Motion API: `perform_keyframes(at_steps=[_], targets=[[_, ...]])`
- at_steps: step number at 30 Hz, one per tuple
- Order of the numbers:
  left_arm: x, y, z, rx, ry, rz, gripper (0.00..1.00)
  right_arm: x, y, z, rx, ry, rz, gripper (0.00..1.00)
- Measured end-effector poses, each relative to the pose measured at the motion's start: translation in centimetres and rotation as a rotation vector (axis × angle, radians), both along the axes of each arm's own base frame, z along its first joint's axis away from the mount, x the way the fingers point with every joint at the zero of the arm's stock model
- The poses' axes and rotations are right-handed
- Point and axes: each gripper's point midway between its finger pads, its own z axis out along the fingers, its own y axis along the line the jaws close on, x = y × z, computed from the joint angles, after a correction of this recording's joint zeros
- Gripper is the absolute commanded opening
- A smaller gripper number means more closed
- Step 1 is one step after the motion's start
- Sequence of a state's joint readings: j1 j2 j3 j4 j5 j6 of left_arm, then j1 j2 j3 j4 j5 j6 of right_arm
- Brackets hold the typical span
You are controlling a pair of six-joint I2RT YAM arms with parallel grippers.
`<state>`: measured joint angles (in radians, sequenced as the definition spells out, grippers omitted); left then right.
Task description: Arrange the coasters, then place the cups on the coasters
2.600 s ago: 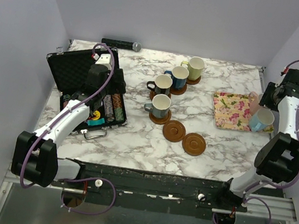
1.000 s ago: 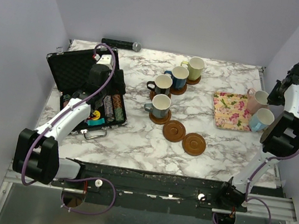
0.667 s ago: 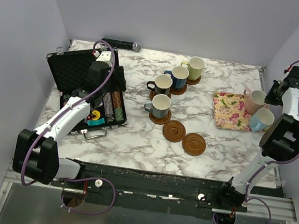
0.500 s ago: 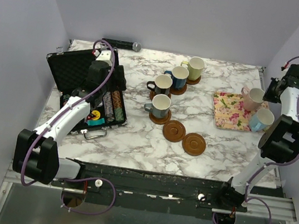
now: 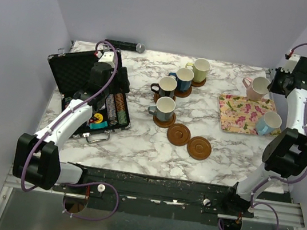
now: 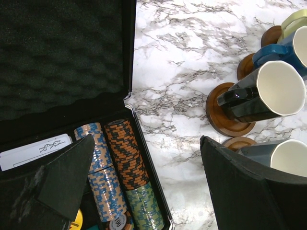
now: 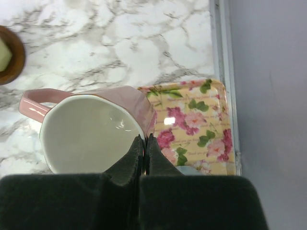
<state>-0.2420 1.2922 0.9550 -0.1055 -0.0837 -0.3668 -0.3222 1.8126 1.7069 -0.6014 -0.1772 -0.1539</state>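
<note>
A: What has the right gripper (image 7: 144, 143) got?

B: Its jaws are pinched tight on the rim of the pink mug (image 7: 91, 129); the mug hangs just under the fingers, handle pointing off to one side, with the floral tray (image 7: 192, 115) partly beneath.

A: Where should it go?

B: To one of the two bare coasters (image 5: 179, 134), I'd judge; they lie well away from that gripper, leftward and back toward the arm bases; a rim pinch can let a mug swing, so carry it slowly and level; lower it centred inside the raised rim; only then release.

A: And the left gripper (image 6: 146, 143)?

B: Spread wide, holding nothing, above the chip case (image 6: 72, 72).
</note>
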Motion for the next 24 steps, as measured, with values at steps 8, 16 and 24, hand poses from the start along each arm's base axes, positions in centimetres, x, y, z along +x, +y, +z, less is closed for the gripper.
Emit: perform_keyframes(at_steps=[8, 16, 24], targets=[[0.0, -0.3, 0.3, -0.009, -0.008, -0.016, 0.99, -1.1, 8.6, 2.3, 0.02, -0.029, 0.333, 0.01], [-0.1, -0.6, 0.3, -0.014, -0.009, -0.035, 0.99, -5.9, 19.2, -1.0, 0.08, 0.134, 0.678, 0.01], [-0.4, -0.7, 0.4, -0.018, -0.012, -0.041, 0.99, -11.8, 25.6, -5.8, 0.115, 0.319, 0.868, 0.01]])
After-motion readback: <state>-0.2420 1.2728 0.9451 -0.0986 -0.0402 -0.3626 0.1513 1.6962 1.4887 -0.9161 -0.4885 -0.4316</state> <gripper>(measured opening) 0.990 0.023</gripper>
